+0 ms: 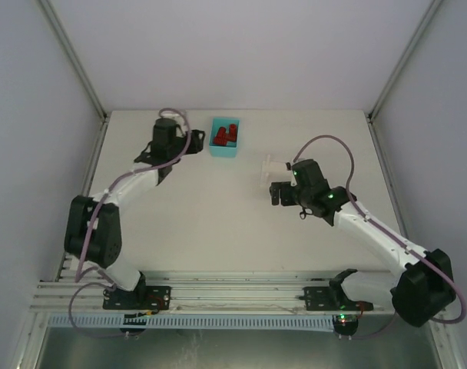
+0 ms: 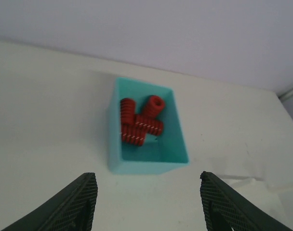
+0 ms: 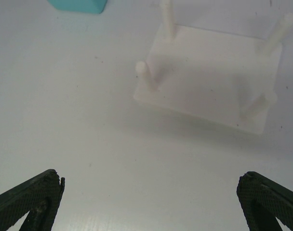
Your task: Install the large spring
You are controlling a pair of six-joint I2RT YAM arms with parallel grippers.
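Red springs (image 2: pixel 138 124) sit piled in a small teal bin (image 2: pixel 147 167) at the far side of the desk (image 1: pixel 203 223), four or so, crossed over each other. One stands tilted against the right of the pile with its bore showing. Can't tell which is the large one, they look alike from here.

Left hand (image 2: pixel 147 195) is just short of the bin, fingers apart, nothing between them. Right hand (image 3: pixel 150 192) is spread wide and empty, near the white peg plate (image 3: pixel 214 86), which has four upright pegs (image 3: pixel 142 72).

Handling guess: light, stiff-coiled and ribbed, so decent grip, but round, likely to roll or pivot. Squeezing hard along its length would compress it. Best hold is across the coils mid-length on the topmost spring, leaving the bore free to drop over a peg. The tangle may drag neighbours up.
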